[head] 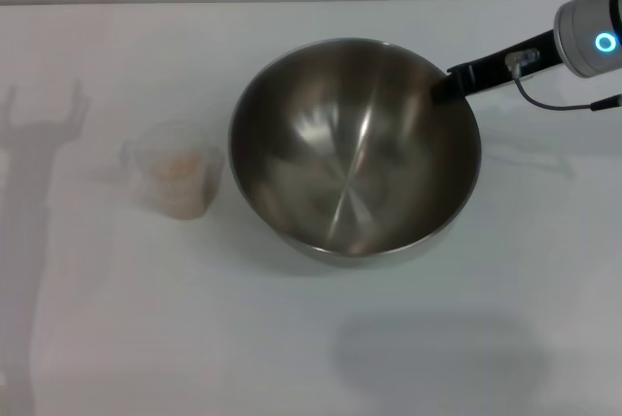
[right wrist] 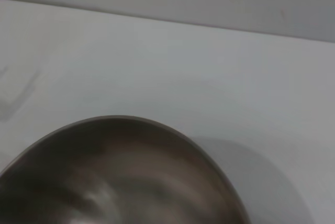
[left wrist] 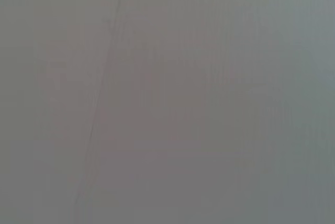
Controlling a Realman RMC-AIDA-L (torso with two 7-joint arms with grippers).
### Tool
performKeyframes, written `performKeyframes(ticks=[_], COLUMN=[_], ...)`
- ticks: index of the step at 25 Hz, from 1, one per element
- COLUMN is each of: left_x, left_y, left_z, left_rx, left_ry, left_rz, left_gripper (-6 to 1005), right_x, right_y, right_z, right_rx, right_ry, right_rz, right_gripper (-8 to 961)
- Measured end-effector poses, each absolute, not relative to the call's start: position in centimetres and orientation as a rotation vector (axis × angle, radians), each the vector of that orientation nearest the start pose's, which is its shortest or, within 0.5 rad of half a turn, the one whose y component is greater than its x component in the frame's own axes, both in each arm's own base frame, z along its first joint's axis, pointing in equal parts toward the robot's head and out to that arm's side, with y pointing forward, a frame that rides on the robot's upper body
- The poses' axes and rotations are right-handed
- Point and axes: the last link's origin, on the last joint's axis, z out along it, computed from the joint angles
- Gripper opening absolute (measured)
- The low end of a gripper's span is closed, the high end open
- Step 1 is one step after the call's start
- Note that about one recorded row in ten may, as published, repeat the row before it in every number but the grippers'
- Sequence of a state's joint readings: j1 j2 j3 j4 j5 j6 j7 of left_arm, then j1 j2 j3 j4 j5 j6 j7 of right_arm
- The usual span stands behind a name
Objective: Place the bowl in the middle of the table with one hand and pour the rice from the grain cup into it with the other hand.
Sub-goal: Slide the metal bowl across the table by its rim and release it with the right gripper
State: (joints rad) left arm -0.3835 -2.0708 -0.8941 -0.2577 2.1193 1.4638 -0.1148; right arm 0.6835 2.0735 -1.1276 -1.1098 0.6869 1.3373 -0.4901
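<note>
Our right gripper (head: pixel 445 86) is clenching the far-right rim of the large shiny stainless-steel bowl (head: pixel 340 158) sitting on the white table (head: pixel 292 338).

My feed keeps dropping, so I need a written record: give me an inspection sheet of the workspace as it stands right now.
Surface: white table, flat; faint shadows lie on it at its left edge.
Bowl: steel bowl near the table's middle, tilted, inside bare of grains.
Grain cup: grain cup upright on the table to the bowl's left, close to it, not touching.
Rice: rice inside the cup.
Clutter: nothing seen.
Right gripper: right gripper at the bowl's far right rim, apparently gripping it.
Left gripper: not in view; its wrist view shows only a blank grey surface.
Cables: thin dark cable looping beside the right wrist.
Surroundings: plain wall behind the table.
</note>
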Motion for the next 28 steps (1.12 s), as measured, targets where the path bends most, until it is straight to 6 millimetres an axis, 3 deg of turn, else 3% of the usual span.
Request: performKeyframes(ticks=[12,20,28], left_x=[-30.9,-30.9,-31.0], left_y=[31.6,31.5,31.0], left_z=[3.4,3.3,3.6], left_rx=[-1.261,-1.258,-1.243], left_ry=[-0.394,-0.394,-0.378], left_rz=[-0.944,-0.945,-0.953], left_gripper=[863,863,864], right_x=[19.5,18.3,15.2], right_y=[40.2,40.6,41.2], right_z=[1.2,1.5,3.6], right_rx=[-2.366,-2.384,-2.376], right_ry=[1.296,1.216,1.037], right_rz=[-0.056,-0.067,0.008], right_gripper=[24,147,423])
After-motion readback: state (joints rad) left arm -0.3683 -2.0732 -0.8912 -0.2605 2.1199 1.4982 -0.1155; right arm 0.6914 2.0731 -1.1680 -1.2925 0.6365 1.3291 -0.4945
